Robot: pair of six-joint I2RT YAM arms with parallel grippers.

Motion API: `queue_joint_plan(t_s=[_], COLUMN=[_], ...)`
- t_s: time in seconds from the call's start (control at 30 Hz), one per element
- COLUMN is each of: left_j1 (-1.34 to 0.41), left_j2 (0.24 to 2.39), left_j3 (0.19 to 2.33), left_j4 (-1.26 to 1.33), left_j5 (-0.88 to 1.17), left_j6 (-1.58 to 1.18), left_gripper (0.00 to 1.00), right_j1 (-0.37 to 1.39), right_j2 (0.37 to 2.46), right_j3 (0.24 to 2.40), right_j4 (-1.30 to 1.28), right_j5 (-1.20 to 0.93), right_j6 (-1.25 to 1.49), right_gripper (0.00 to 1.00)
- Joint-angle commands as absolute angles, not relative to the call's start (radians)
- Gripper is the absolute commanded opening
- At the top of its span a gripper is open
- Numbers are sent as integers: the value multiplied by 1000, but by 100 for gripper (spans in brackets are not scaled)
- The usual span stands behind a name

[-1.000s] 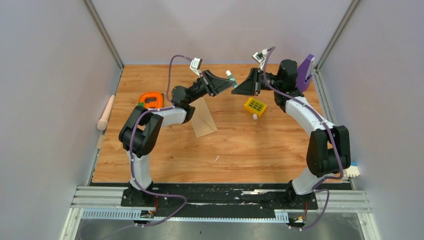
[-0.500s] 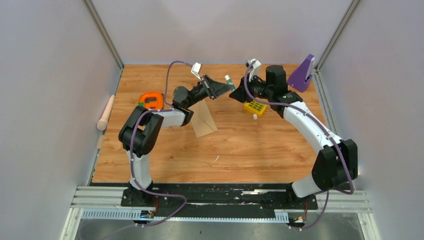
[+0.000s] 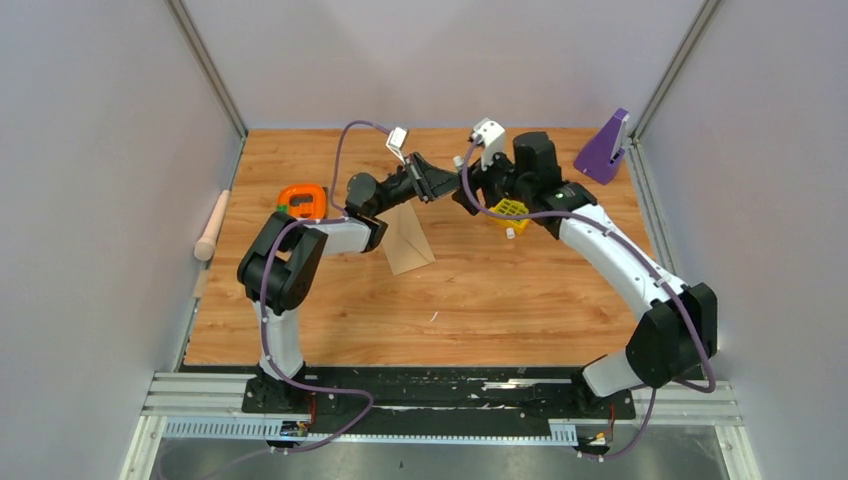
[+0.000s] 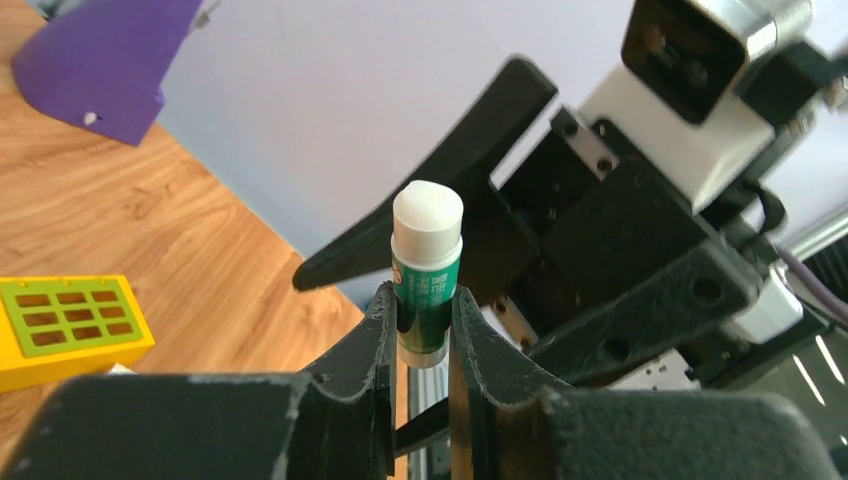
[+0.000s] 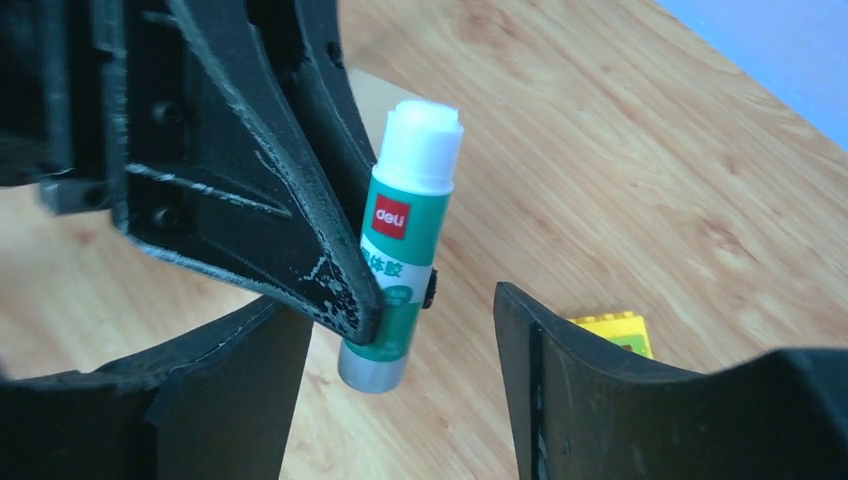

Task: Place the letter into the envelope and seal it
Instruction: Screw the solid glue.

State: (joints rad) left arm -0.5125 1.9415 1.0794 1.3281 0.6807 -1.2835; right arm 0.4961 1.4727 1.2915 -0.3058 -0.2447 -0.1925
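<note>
The tan envelope (image 3: 405,240) lies on the wooden table under my left forearm, lying flat. The letter is out of view. My left gripper (image 3: 440,182) (image 4: 422,295) is raised above the table's back middle, shut on a green glue stick (image 4: 427,270) with a white cap. My right gripper (image 3: 466,190) (image 5: 395,300) faces it tip to tip. Its fingers stand open on either side of the glue stick (image 5: 405,240) without touching it.
A yellow block (image 3: 510,208) with a green grid lies under the right wrist, with a small white bit (image 3: 509,233) beside it. An orange ring-shaped object (image 3: 302,200) sits at the left, a purple wedge (image 3: 603,148) at the back right, and a wooden roller (image 3: 211,225) off the table's left edge.
My right arm has turned its gripper and lowered it slightly beside the left gripper, and its jaws have opened around the glue stick. The left gripper has kept its hold, dropping slightly.
</note>
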Motion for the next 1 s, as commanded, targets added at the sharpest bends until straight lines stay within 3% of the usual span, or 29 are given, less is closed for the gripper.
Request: queue_joint_plan(t_s=[0.0,0.1,0.2,0.37,0.97], left_j1=[-524,-519,-518,-518,-529], left_j2=[1929,1928,1932,1936,1934], left_j3=[1078,1088,1097,1105,1120], left_j4=[1391,1420,1441,1465,1522], left_j5=[734,733,734,730,730], left_j6=[-1296,-1312,-1332,-1347,-1397], left_gripper=[0,0,0,0,0], right_j1=[349,242,192,164,152], right_j2=[1402,1409,1414,1458,1727], right_j3=[1361,1335,1238,1090,1122], right_j4=[-353,-274,13,449,985], right_j5=[-839,-1221,-1377,-1422,-1445], right_j6=[-94,76,350,717,1207], right_gripper=[70,71,71,71,49])
